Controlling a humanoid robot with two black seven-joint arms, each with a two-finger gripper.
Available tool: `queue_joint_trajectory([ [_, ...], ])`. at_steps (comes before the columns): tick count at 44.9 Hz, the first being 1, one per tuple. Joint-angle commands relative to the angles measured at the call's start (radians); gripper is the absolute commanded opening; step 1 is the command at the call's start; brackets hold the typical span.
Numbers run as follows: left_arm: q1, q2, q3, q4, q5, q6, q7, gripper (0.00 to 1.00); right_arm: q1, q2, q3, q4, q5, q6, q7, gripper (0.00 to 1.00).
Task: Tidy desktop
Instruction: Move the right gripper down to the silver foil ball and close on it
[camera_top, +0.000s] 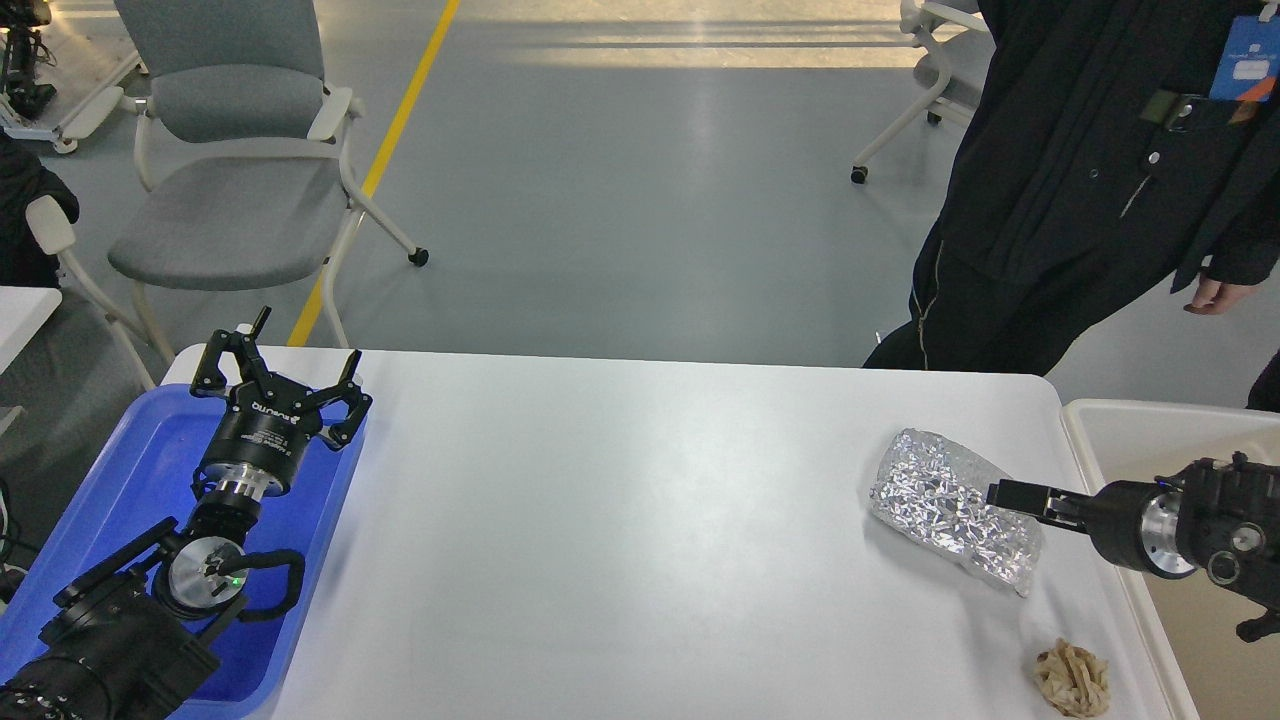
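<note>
The white desktop (640, 520) holds a crumpled silver foil packet (945, 505) at the right and a small crumpled tan paper wad (1072, 680) near the front right corner. My left gripper (280, 378) is open and empty, raised over the far end of the blue tray (130, 450) at the left. My right gripper (1012, 496) reaches in from the right, low and turned edge-on, with its tip at the foil packet's right edge. Its two fingers cannot be told apart, and I cannot tell whether it touches the foil.
An off-white rimmed bin (1130, 425) stands past the desktop's right edge, under my right arm. A person in black (1080, 200) stands behind the far right corner. A grey chair (230, 190) stands behind the far left.
</note>
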Motion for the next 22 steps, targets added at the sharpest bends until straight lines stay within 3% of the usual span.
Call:
queue_joint_trajectory([
  [1,0.000,0.000,0.000,0.000,0.001,0.000,0.000,1.00,-0.029,0.109,-0.070,-0.141,-0.013,-0.009,-0.005,1.00],
  [13,0.000,0.000,0.000,0.000,-0.001,0.000,0.000,1.00,-0.078,0.157,-0.061,-0.192,-0.010,-0.060,-0.005,1.00],
  [22,0.000,0.000,0.000,0.000,-0.001,0.000,0.000,1.00,-0.107,0.226,-0.061,-0.333,-0.011,-0.080,0.001,0.97],
])
